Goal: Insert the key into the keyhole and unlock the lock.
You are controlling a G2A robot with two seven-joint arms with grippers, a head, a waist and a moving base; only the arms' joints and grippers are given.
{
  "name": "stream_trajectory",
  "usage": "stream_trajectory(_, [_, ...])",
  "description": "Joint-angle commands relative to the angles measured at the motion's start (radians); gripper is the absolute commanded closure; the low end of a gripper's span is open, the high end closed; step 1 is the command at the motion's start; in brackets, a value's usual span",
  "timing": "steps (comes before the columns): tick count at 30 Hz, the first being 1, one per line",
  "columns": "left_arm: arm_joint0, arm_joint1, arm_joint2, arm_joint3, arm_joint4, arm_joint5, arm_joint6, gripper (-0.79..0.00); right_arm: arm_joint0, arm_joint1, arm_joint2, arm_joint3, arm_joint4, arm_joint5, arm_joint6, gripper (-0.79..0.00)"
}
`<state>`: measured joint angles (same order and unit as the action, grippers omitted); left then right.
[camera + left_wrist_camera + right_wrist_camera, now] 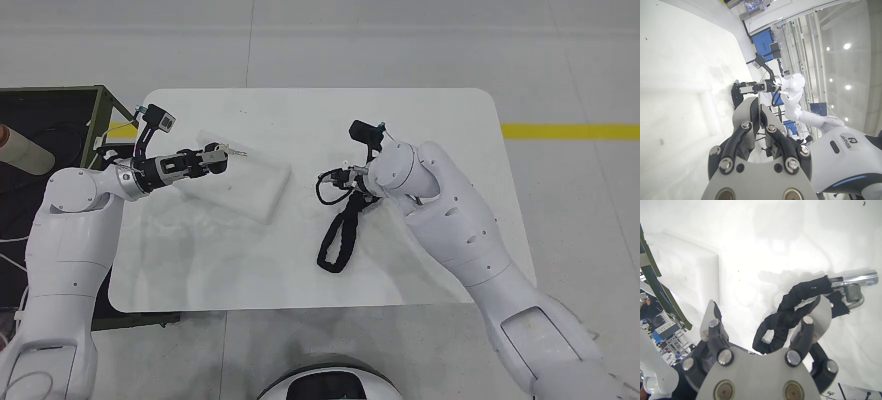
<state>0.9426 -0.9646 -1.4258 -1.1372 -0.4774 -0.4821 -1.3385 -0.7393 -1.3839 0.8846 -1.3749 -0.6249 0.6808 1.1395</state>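
My left gripper (218, 156) hangs above the white foam block (250, 180) at the table's left and is shut on a thin metal key (759, 106), whose blade (238, 153) points toward the table's middle. A chain lock in a black fabric sleeve (340, 235) lies at the centre. Its chrome lock cylinder (857, 277) rests on the table with a shackle (855, 303) beside it. My right gripper (766, 306) is open over the chain's upper end (345, 185), and the sleeve (789, 313) lies on the table below its fingers (821, 308).
The white table (430, 110) has rounded corners. A dark green-framed cart (60, 110) stands off its left edge. The foam block (683, 264) lies below the left gripper. The right gripper (742, 89) is seen far off from the left wrist.
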Motion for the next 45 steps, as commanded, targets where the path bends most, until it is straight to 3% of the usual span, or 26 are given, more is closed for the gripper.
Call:
stream_trajectory(1, [0.000, 0.000, 0.000, 0.000, 0.000, 0.000, 0.000, 0.000, -0.002, -0.004, -0.003, 0.007, -0.006, -0.003, 0.003, -0.622])
stream_trajectory(15, [0.000, 0.000, 0.000, 0.000, 0.000, 0.000, 0.000, 0.000, 0.021, -0.030, -0.031, 0.119, -0.044, 0.047, -0.047, -0.708])
stream_trajectory(17, [0.000, 0.000, 0.000, 0.000, 0.000, 0.000, 0.000, 0.000, 0.017, -0.030, -0.035, 0.121, -0.052, 0.049, -0.049, -0.640])
stream_trajectory(20, [0.000, 0.000, 0.000, 0.000, 0.000, 0.000, 0.000, 0.000, 0.010, -0.029, -0.031, 0.101, -0.057, 0.054, -0.054, -0.668])
stream_trajectory(24, [0.000, 0.000, 0.000, 0.000, 0.000, 0.000, 0.000, 0.000, -0.024, -0.021, -0.007, 0.046, -0.061, 0.074, -0.074, -0.548])
stream_trajectory(31, [0.000, 0.000, 0.000, 0.000, 0.000, 0.000, 0.000, 0.000, -0.064, -0.002, 0.001, 0.026, -0.094, 0.106, -0.106, -0.650])
stream_trajectory(33, [0.000, 0.000, 0.000, 0.000, 0.000, 0.000, 0.000, 0.000, -0.061, 0.000, -0.006, 0.033, -0.095, 0.114, -0.113, -0.588])
stream_trajectory(35, [0.000, 0.000, 0.000, 0.000, 0.000, 0.000, 0.000, 0.000, -0.054, 0.000, -0.018, 0.040, -0.086, 0.117, -0.116, -0.619])
stream_trajectory(36, [0.000, 0.000, 0.000, 0.000, 0.000, 0.000, 0.000, 0.000, -0.050, 0.000, -0.028, 0.049, -0.088, 0.121, -0.120, -0.582])
stream_trajectory(38, [0.000, 0.000, 0.000, 0.000, 0.000, 0.000, 0.000, 0.000, -0.037, -0.002, -0.047, 0.064, -0.077, 0.122, -0.121, -0.388])
stream_trajectory(39, [0.000, 0.000, 0.000, 0.000, 0.000, 0.000, 0.000, 0.000, -0.029, -0.003, -0.053, 0.070, -0.070, 0.124, -0.123, -0.348])
stream_trajectory(41, [0.000, 0.000, 0.000, 0.000, 0.000, 0.000, 0.000, 0.000, -0.017, -0.004, -0.070, 0.089, -0.067, 0.141, -0.140, -0.046])
stream_trajectory(42, [0.000, 0.000, 0.000, 0.000, 0.000, 0.000, 0.000, 0.000, -0.010, -0.005, -0.077, 0.093, -0.055, 0.141, -0.141, 0.000])
stream_trajectory(45, [0.000, 0.000, 0.000, 0.000, 0.000, 0.000, 0.000, 0.000, 0.009, -0.005, -0.100, 0.109, -0.039, 0.152, -0.151, 0.000])
